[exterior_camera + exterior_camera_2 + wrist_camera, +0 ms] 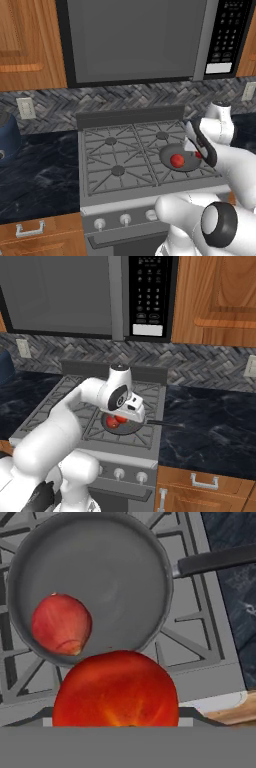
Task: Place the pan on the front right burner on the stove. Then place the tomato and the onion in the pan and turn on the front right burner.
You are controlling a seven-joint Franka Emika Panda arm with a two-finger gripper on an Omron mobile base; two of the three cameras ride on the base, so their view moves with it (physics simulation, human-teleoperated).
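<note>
kitchen stove (100, 150) under a microwave (135, 40), dark marble counter either side. pan (115, 577) is already on the grate over the front right burner, directly below and just ahead of the gripper (199, 152), handle (215, 559) sticking out toward the counter on the far side from the arm. onion (61, 624) is already in the pan, lying against its wall on the side nearest the gripper. tomato (116, 689) is right at the gripper, above the pan's near rim, not down in it yet; looks like the jaws are wide and clamped on it, so i read it as carried, not released. by my count: pan placement done, onion done, tomato about to go in, burner not turned on yet. left: move slightly forward over the pan, let go, then go to the knob. hard to see: fingertips are hidden behind the tomato in the hand view, so actual contact isn't visible. burner cap is covered by the pan, no flame visible around it. knobs (119, 473) sit well below and behind the gripper; in the left base view the arm blocks the right end of the row, so can't tell from that side which knob maps to the front right burner or its position.
</note>
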